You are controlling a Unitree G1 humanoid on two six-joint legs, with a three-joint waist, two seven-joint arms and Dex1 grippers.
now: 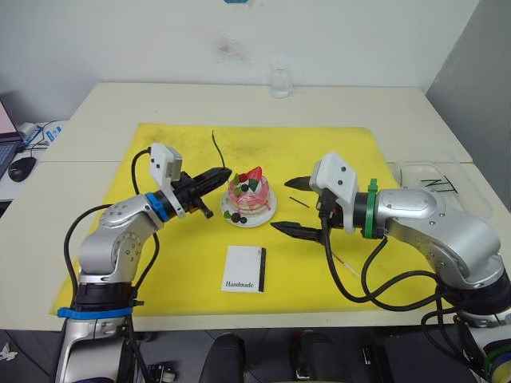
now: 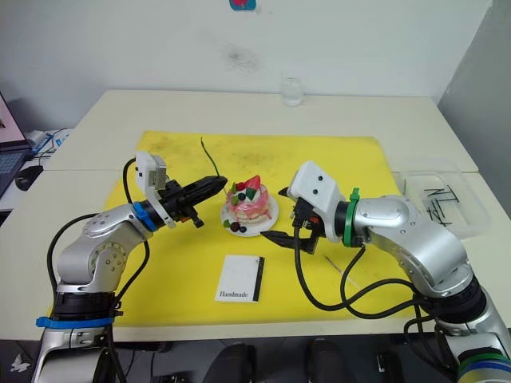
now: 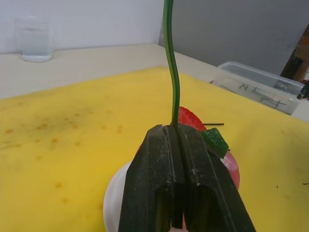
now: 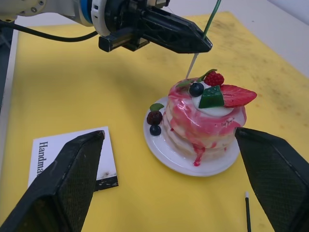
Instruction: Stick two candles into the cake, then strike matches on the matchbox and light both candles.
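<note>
A small round pink-and-white layered cake (image 4: 205, 121), topped with a strawberry slice, dark berries and green bits, sits on a small white plate (image 4: 166, 152) near the middle of a yellow mat (image 1: 192, 263) on a pale worktop (image 1: 120, 104). Two more dark berries lie on the plate's rim beside the cake.

The left pincer (image 1: 222, 175) is clenched on a thin green wire-like candle (image 4: 211, 17), just beside the cake on the robot's left. The candle rises above the black fingertips, and its pale lower end (image 4: 191, 66) points down at the cake's top, close to it; whether it touches the cake cannot be told.

The right pincer (image 1: 294, 206) is released, its two black fingers (image 4: 65, 186) spread wide, on the cake's right side and a little apart from the plate.

A flat white rectangular matchbox (image 1: 244, 269) with a black strip along one side and "Handmade" lettering lies on the mat, nearer the robot than the cake. A short dark match (image 4: 248, 212) with a pale tip lies on the mat near the plate. A thin red candle (image 1: 349, 266) lies on the mat under the right arm.

A clear plastic tray (image 2: 471, 215) stands on the worktop off the mat's right edge, holding several thin dark sticks (image 2: 439, 199). A clear glass cup (image 1: 279, 82) stands at the far edge of the worktop.
</note>
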